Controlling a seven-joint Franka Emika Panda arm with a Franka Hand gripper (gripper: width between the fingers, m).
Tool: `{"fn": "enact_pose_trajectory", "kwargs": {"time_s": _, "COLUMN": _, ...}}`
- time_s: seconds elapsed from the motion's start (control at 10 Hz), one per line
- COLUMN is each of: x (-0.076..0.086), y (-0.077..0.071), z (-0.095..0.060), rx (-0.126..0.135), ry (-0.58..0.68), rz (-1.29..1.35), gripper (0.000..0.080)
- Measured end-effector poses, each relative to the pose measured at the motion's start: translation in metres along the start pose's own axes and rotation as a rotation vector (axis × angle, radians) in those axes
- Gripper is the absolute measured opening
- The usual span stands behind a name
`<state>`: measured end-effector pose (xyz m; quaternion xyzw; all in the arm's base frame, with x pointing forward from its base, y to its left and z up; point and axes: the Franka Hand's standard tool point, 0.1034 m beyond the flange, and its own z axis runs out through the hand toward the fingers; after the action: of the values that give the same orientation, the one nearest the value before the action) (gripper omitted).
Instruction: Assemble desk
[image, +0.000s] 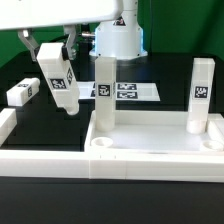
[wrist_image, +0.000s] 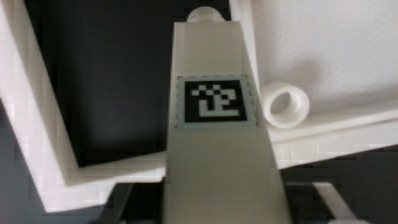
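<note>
My gripper (image: 52, 58) is shut on a white block leg (image: 58, 82) and holds it tilted above the black table, to the exterior view's left of the tabletop. In the wrist view the held leg (wrist_image: 222, 140) fills the middle with its square tag facing the camera, between my gripper's (wrist_image: 217, 208) dark fingers. The white tray-like tabletop (image: 150, 152) lies in front, with two legs standing upright in its far corners (image: 105, 92) (image: 200, 95). In the wrist view a round corner socket (wrist_image: 285, 103) of the tabletop (wrist_image: 338, 60) shows just beside the held leg.
Another loose leg (image: 22, 93) lies on the table at the exterior view's left. The marker board (image: 128, 91) lies behind the tabletop by the robot base (image: 118, 40). The white border rail (image: 20, 150) runs along the left and front.
</note>
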<state>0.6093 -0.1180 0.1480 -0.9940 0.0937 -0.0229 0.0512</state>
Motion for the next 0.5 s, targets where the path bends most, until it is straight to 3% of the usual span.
{"fn": "enact_pose_trajectory", "kwargs": {"time_s": 0.1, "x": 0.007, "y": -0.011, "z": -0.003, "rx": -0.007, "ry": 0.045, "rz": -0.009, "gripper": 0.029}}
{"fn": "enact_pose_trajectory", "kwargs": {"time_s": 0.3, "x": 0.03, "y": -0.033, "z": -0.01, "rx": -0.047, "ry": 0.208, "rz": -0.07, "gripper": 0.029}}
{"fn": "enact_pose_trajectory", "kwargs": {"time_s": 0.5, "x": 0.025, "y": -0.029, "z": -0.007, "rx": -0.041, "ry": 0.183, "rz": -0.058, "gripper": 0.029}}
